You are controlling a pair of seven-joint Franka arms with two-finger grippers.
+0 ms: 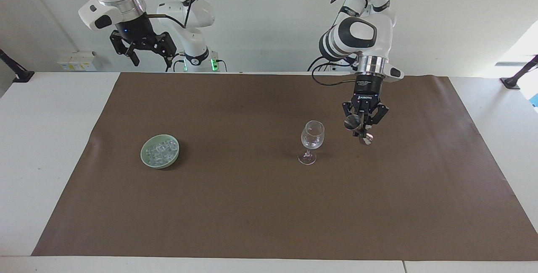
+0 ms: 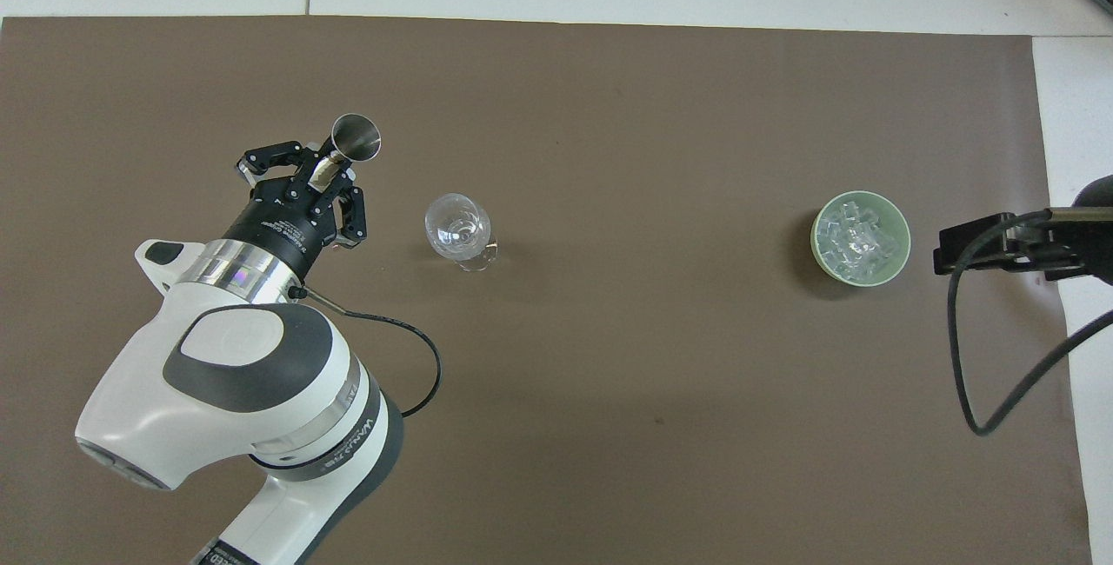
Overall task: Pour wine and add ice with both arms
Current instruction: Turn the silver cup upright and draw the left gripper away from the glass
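Note:
A clear stemmed wine glass [image 1: 312, 140] stands upright on the brown mat [image 1: 252, 206]; it also shows in the overhead view [image 2: 458, 229]. My left gripper [image 1: 362, 129] is shut on a silver double-cone jigger [image 1: 357, 129], held above the mat beside the glass, toward the left arm's end of the table; the jigger also shows in the overhead view [image 2: 348, 141], and so does the gripper [image 2: 315, 187]. A pale green bowl [image 1: 160, 151] holds the ice [image 1: 162, 150], a heap of small clear cubes [image 2: 856, 235]. My right gripper [image 1: 143, 48] waits high, open and empty.
The brown mat [image 2: 609, 374] covers most of the white table [image 1: 42, 138]. The bowl [image 2: 861, 239] sits toward the right arm's end of the table. A black cable [image 2: 991, 374] hangs from the right arm over the mat's edge.

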